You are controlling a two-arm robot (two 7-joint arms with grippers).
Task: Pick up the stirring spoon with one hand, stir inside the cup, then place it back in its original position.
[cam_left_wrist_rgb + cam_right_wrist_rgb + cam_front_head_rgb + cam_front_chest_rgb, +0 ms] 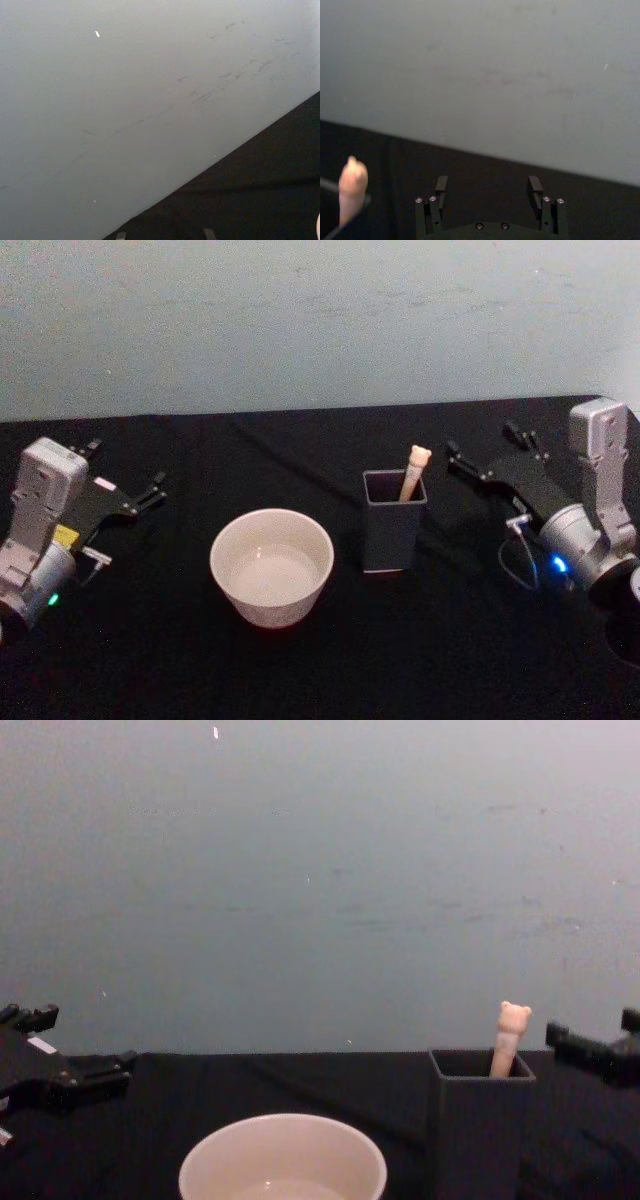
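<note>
Looking down from the head view, a black cloth-covered desk (300, 670) runs back to a pale grey-blue wall (320, 320). Near the middle of the desk stands the wide round cream-white cup (271, 567), and just beside it, toward the right edge, the tall dark grey square holder (393, 519). The slim stirring spoon (414, 472), with its beige handle and tiny bear head, stands in the holder, leaning against its far right corner with only the handle top showing. The left gripper (150, 492) hangs over the left edge of the desk, well apart from the cup, its fingers spread. The right gripper (488, 453) sits near the right edge, close to the holder but not touching it, fingers likewise spread

From the left wrist view, the wall and a dark strip of desk (260, 200) show, with two fingertips (210, 234) set apart at the edge

From the right wrist view, the right gripper's (488, 187) two black fingers stand wide apart over the desk, with the spoon's bear head (352, 187) off to one side

From the chest view, the cup (282, 1160) sits low in front, the holder (480, 1120) to its right with the spoon (510, 1038) rising above the rim, and the left gripper (65, 1050) and right gripper (590, 1045) at either edge
</note>
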